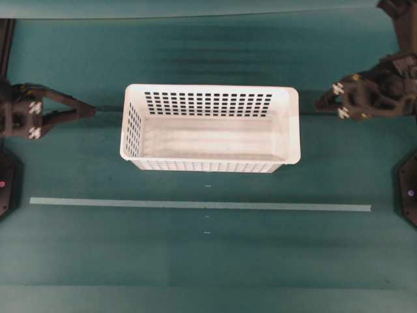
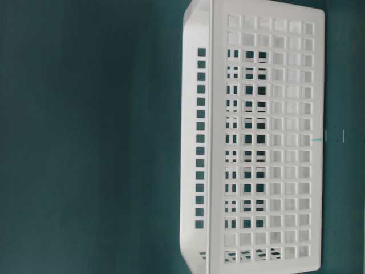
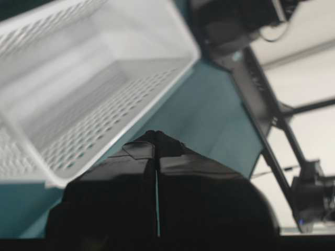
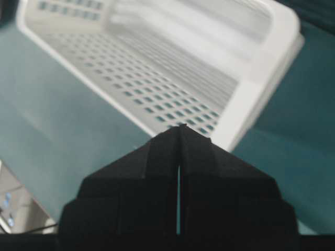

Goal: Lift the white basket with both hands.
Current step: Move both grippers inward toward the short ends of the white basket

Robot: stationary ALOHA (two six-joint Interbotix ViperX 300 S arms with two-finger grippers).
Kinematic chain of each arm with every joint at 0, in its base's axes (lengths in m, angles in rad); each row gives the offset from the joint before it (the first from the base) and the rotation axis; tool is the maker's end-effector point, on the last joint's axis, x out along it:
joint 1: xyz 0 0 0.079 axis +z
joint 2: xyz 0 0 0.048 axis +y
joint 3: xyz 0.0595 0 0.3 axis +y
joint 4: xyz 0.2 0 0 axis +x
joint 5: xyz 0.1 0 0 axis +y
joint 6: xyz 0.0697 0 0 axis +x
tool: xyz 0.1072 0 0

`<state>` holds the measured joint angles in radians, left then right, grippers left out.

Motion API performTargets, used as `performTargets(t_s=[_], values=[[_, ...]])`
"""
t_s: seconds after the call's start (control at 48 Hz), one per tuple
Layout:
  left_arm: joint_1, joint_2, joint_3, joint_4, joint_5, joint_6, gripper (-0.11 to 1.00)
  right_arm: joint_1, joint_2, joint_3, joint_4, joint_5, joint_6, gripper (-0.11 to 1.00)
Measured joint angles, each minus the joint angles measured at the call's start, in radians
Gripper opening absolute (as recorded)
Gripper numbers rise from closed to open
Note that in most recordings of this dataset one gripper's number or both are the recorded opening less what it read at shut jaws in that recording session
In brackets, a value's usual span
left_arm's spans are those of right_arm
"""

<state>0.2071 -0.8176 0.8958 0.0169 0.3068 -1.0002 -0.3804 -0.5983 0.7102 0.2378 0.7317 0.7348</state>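
The white basket stands upright and empty on the green table, in the middle of the overhead view. It also shows in the table-level view, the left wrist view and the right wrist view. My left gripper is shut and empty, its tip a short way left of the basket's left wall. It shows in the left wrist view with jaws together. My right gripper is shut and empty, just right of the basket's right rim. It shows in the right wrist view.
A pale tape strip runs across the table in front of the basket. Black arm bases sit at the left edge and right edge. The table's far edge lies behind the basket.
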Motion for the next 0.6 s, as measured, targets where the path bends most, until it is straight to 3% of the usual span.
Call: performTargets(t_s=[0.354, 0.605], values=[[0.034, 0.195, -0.127, 0.000, 0.287, -0.160, -0.05, -0.044, 0.184, -0.149, -0.037, 0.225, 0.080, -0.01], [0.058, 0.284, -0.179, 0.002, 0.422, -0.172, -0.05, -0.041, 0.313, -0.245, -0.084, 0.367, 0.098, -0.01]])
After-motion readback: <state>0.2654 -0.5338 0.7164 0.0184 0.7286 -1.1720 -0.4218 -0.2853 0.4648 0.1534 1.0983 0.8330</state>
